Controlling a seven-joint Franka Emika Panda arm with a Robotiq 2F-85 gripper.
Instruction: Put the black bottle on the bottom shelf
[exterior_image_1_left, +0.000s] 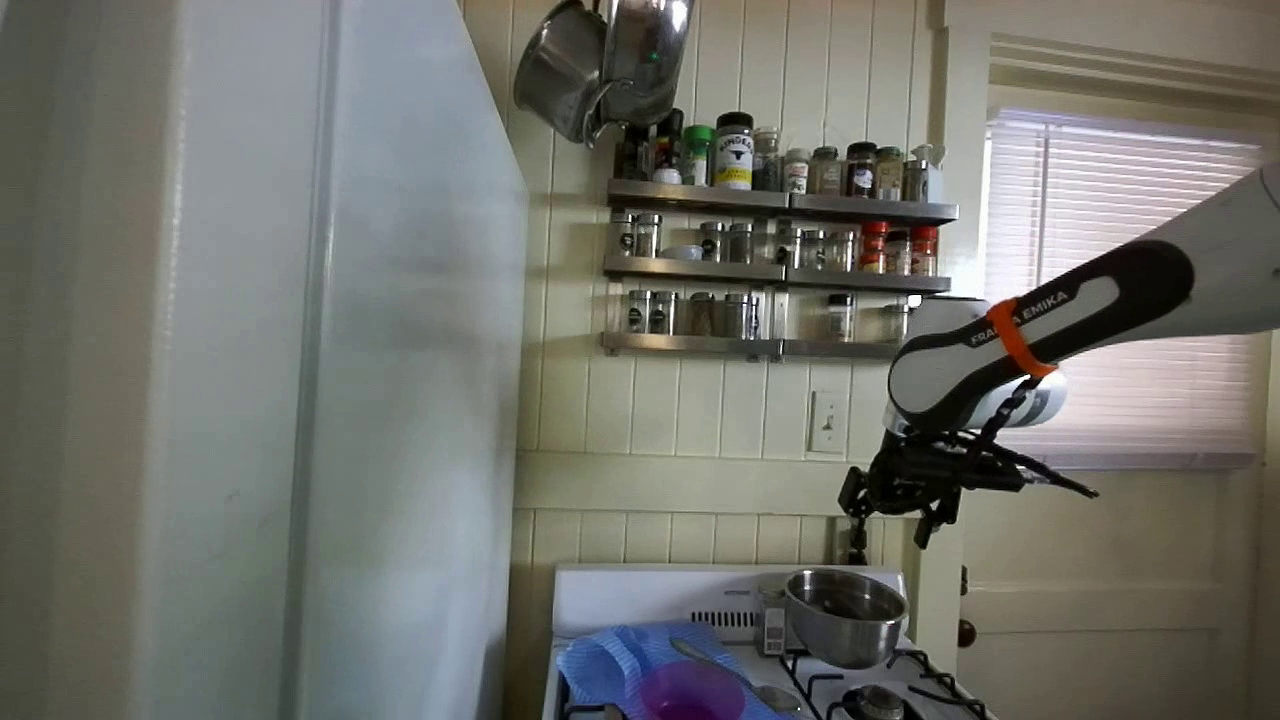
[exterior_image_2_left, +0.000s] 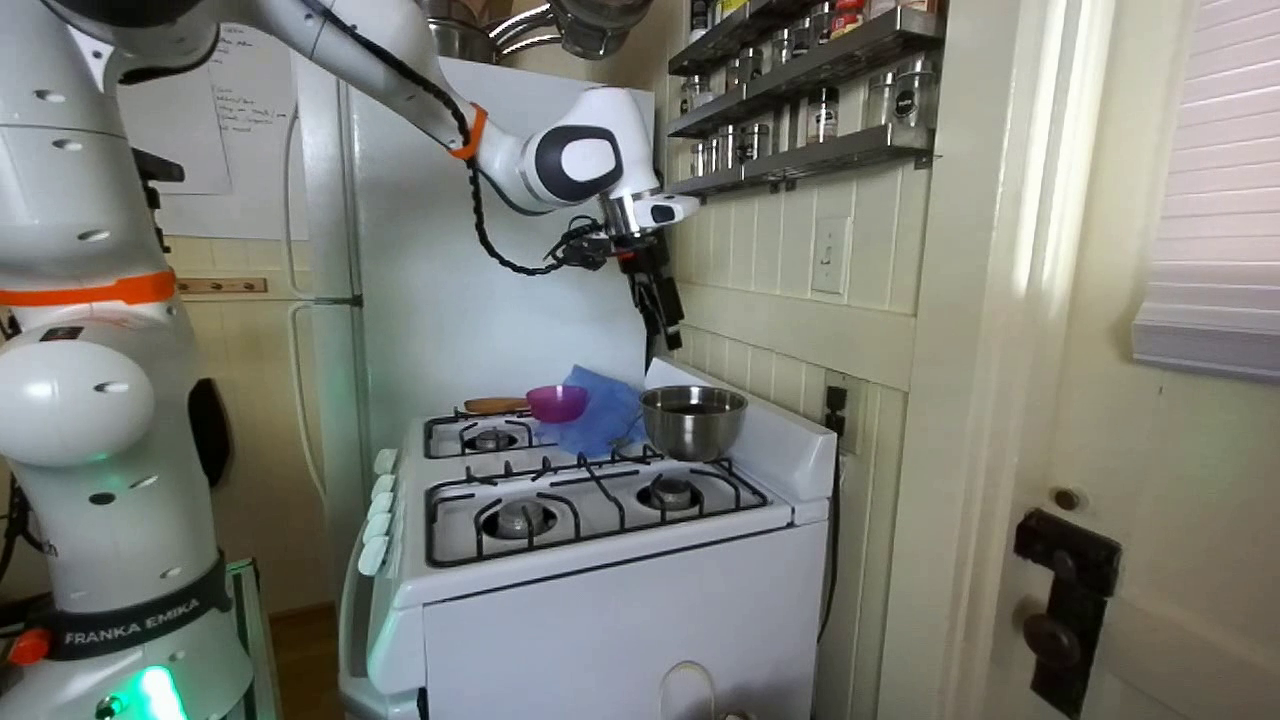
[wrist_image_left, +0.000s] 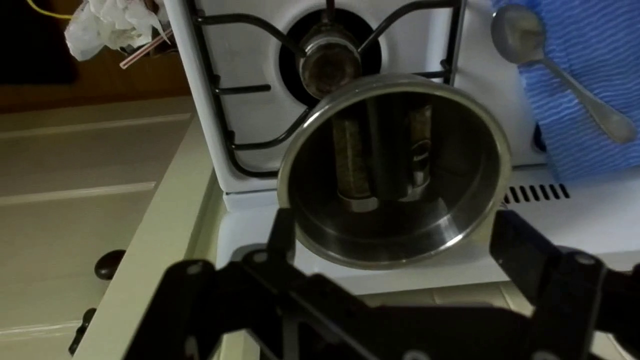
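Wrist view, L to R in the steel bowl (wrist_image_left: 387, 250): glass jar (wrist_image_left: 352, 155), black btl (wrist_image_left: 389, 155), another jar (wrist_image_left: 421, 145); btl's long axis runs approx. up-down the view, i.e. across the closing line; it's below the gripper (wrist_image_left: 394, 225), roughly centred betw. jaws, which stand wide apart, holding nothing.

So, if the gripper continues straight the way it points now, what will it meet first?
Probably the metal bowl below the gripper, though the black bottle inside it may come first; depth is unclear.
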